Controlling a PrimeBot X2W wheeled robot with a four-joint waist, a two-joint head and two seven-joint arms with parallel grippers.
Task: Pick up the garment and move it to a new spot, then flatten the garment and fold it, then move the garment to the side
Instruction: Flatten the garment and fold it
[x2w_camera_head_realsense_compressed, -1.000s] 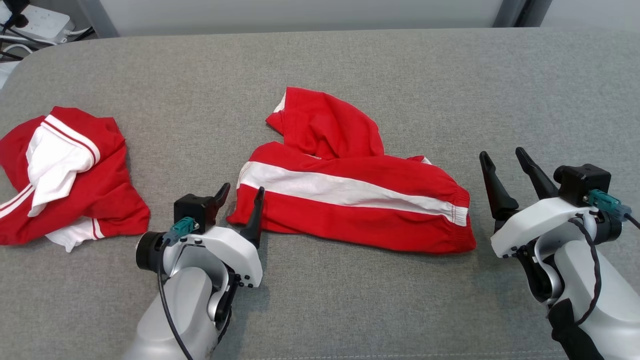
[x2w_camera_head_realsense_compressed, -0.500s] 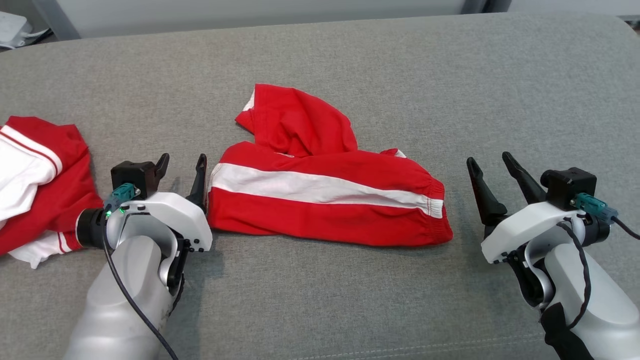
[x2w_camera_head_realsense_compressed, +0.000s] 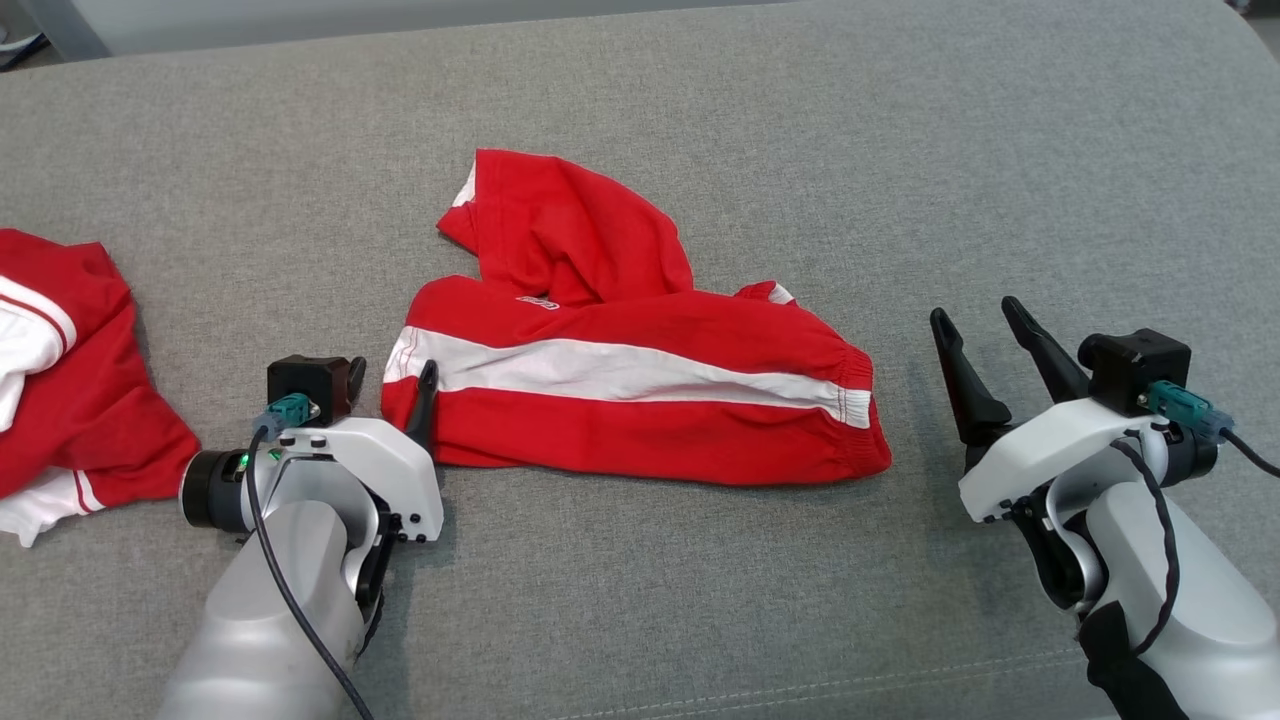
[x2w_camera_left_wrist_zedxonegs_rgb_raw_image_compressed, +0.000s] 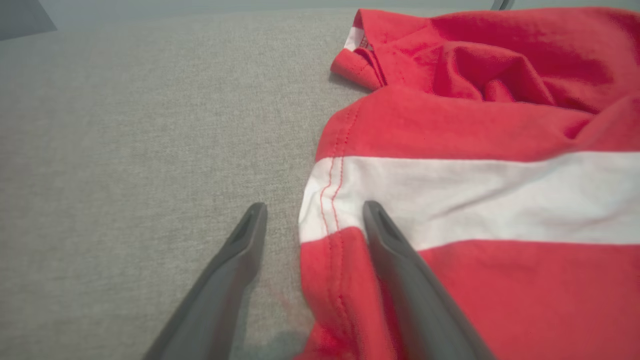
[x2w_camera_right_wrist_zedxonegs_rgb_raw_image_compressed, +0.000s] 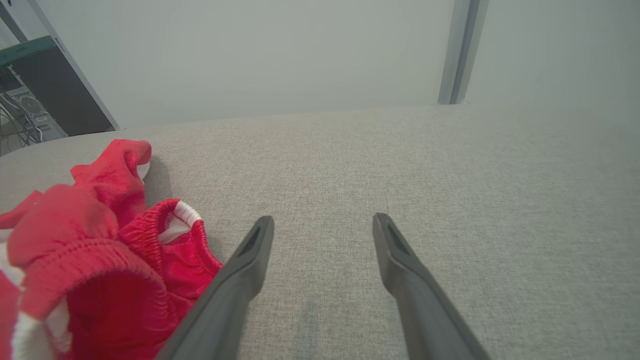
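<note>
1. The red shorts (x2w_camera_head_realsense_compressed: 640, 372) with a white side stripe lie in the middle of the head view on the grey cloth-covered desk (x2w_camera_head_realsense_compressed: 700, 600); they are not flat, and one leg is bunched up toward the upper centre of the frame.
2. Their long axis runs left to right across the frame, dipping a little toward the right; the stitched leg hem (x2w_camera_head_realsense_compressed: 398, 372) is the left end and the elastic waistband (x2w_camera_head_realsense_compressed: 862, 405) the right end.
3. The left gripper (x2w_camera_head_realsense_compressed: 392, 372) sits at the lower left of the frame, right at that hem; its jaws stand wide open and hold nothing.
4. In the left wrist view the left gripper (x2w_camera_left_wrist_zedxonegs_rgb_raw_image_compressed: 315, 207) straddles the leg hem (x2w_camera_left_wrist_zedxonegs_rgb_raw_image_compressed: 327, 200); the finger on the right of that frame lies over the red cloth and the other over bare desk; whether either presses on the fabric I cannot tell.
5. The right gripper (x2w_camera_head_realsense_compressed: 975, 312) is at the lower right, beside the waistband with a strip of bare desk between; its jaws are open and empty too; in its wrist view the shorts (x2w_camera_right_wrist_zedxonegs_rgb_raw_image_compressed: 100, 250) lie at the lower left, outside the fingers.
6. Judgement: the left arm is nearer and lined up for the pick; closing on the hem looks like the next step; the right arm would need to shift toward frame left to reach the waistband.
7. A second red-and-white garment (x2w_camera_head_realsense_compressed: 70, 400) lies at the left edge, well apart from the shorts; the new spot is best chosen away from it.
</note>
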